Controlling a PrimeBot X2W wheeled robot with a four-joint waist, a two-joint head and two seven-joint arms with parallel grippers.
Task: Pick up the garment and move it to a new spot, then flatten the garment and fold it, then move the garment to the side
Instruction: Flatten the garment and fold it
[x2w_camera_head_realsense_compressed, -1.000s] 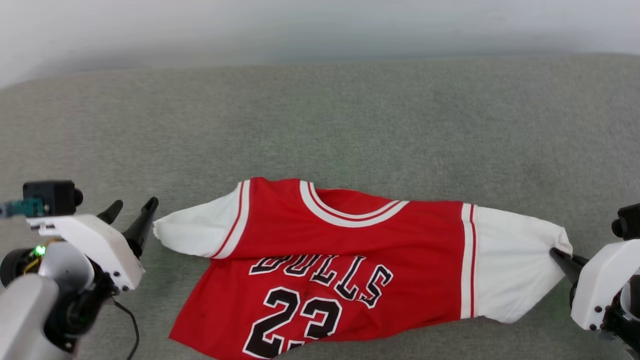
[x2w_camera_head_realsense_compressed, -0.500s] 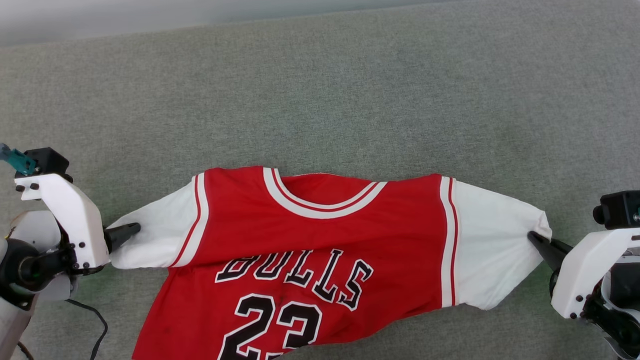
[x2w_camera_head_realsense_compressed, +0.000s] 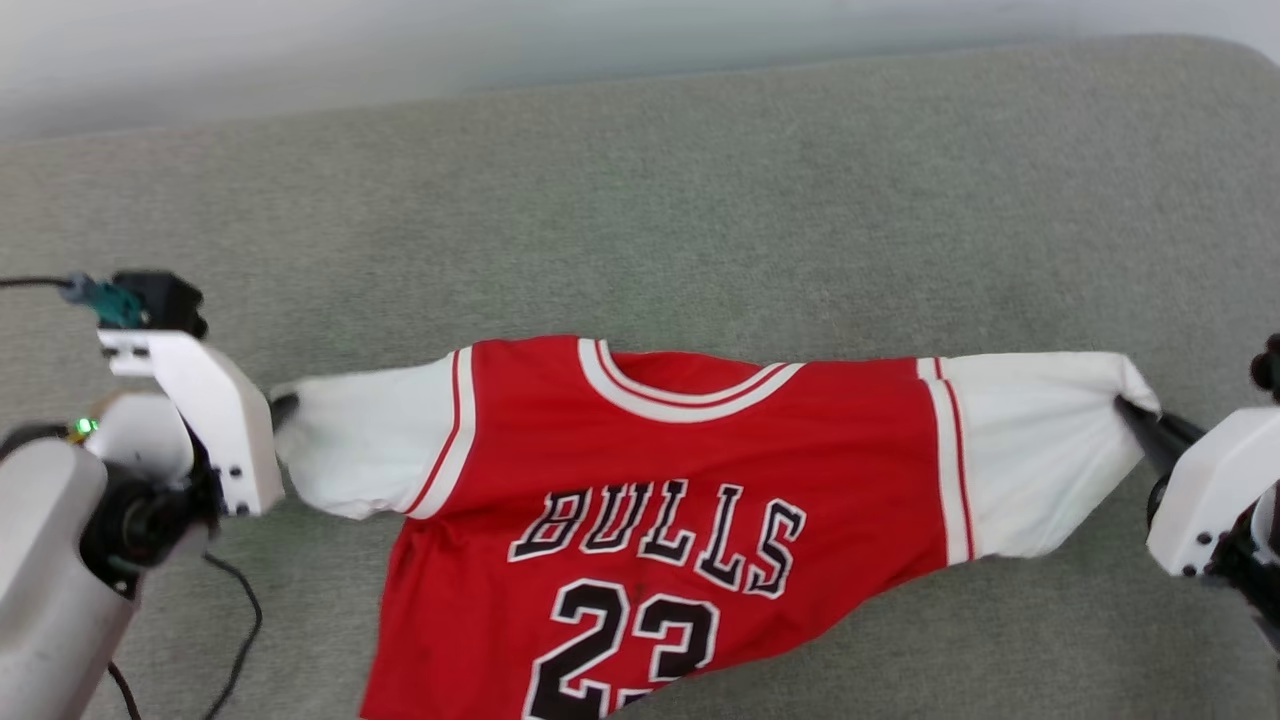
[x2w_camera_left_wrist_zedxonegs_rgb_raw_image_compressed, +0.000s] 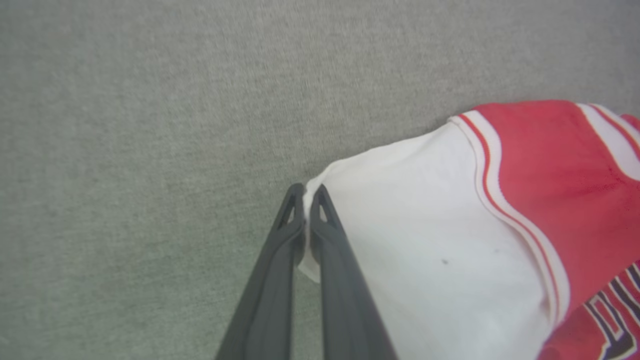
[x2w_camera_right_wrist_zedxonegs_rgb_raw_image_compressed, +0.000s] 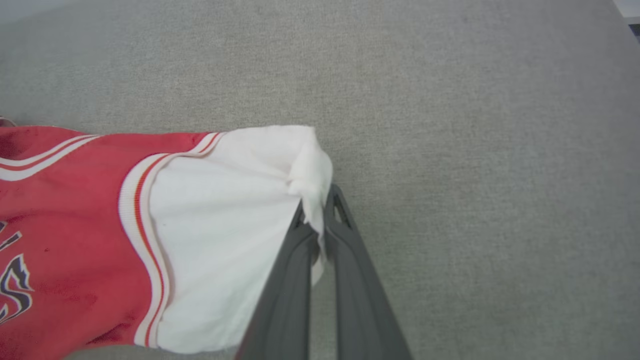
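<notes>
The garment (x2w_camera_head_realsense_compressed: 690, 470), a red jersey with white short sleeves and black lettering, hangs stretched between my two grippers over the grey-green surface. My left gripper (x2w_camera_head_realsense_compressed: 283, 410) is shut on the edge of one white sleeve (x2w_camera_head_realsense_compressed: 360, 455); the left wrist view shows the cloth pinched between the dark fingers (x2w_camera_left_wrist_zedxonegs_rgb_raw_image_compressed: 277, 270) of that gripper (x2w_camera_left_wrist_zedxonegs_rgb_raw_image_compressed: 306, 192). At the other end my right gripper (x2w_camera_head_realsense_compressed: 1125, 405) is shut on the bunched cuff of the second white sleeve (x2w_camera_head_realsense_compressed: 1030, 450), and the right wrist view shows that cuff (x2w_camera_right_wrist_zedxonegs_rgb_raw_image_compressed: 307, 172) gripped at the tips of this gripper (x2w_camera_right_wrist_zedxonegs_rgb_raw_image_compressed: 317, 200). The lower hem runs off the bottom of the head view.
A grey-green fabric surface (x2w_camera_head_realsense_compressed: 640, 200) spreads under and beyond the jersey, with a pale wall (x2w_camera_head_realsense_compressed: 400, 40) behind its far edge. A black cable (x2w_camera_head_realsense_compressed: 235, 640) loops below my left arm.
My left gripper reached the left sleeve edge and shut on it. The jersey is now stretched tighter between both grippers and sits further right in the head view, which has shifted.
</notes>
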